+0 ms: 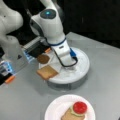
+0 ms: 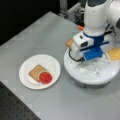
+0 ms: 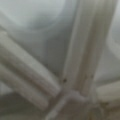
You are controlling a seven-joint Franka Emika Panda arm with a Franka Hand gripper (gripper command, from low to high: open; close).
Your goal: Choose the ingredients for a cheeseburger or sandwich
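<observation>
- My gripper (image 1: pixel 70 65) is down low over the white round tray (image 1: pixel 83 67), near its middle, where the thin white dividers (image 3: pixel 75 62) cross. The wrist view shows only those ribs and bare tray floor, very close, with no food piece between them.
- The bread (image 1: pixel 47 72) lies toward a front view's left and a little toward its bottom from my jaws, flat in a tray compartment, its outer corner reaching over the tray's rim. I cannot tell which of its sides is the longer.
- The patty (image 1: pixel 43 59) lies just beyond the bread, toward that view's top-left, apart from my jaws and close to the tray's far edge.
- The cheese (image 2: pixel 114 53) sits on the tray's other side, toward a front view's right of my wrist and apart from it.
- Of the three, the bread looks nearest to me, by my own judgement from the front views.
- My jaws: I cannot tell how far apart they stand; the wrist body hides them in both front views and the wrist view does not show the fingers. I see nothing held, and I cannot tell whether I touch the tray floor.
- The sandwich (image 2: pixel 39 74) stands well apart from me on the paper plate (image 2: pixel 52 62): a bread square below, a rim of green lettuce (image 1: pixel 75 113), and the red tomato (image 1: pixel 79 107) on top. No upper bread covers it yet.
</observation>
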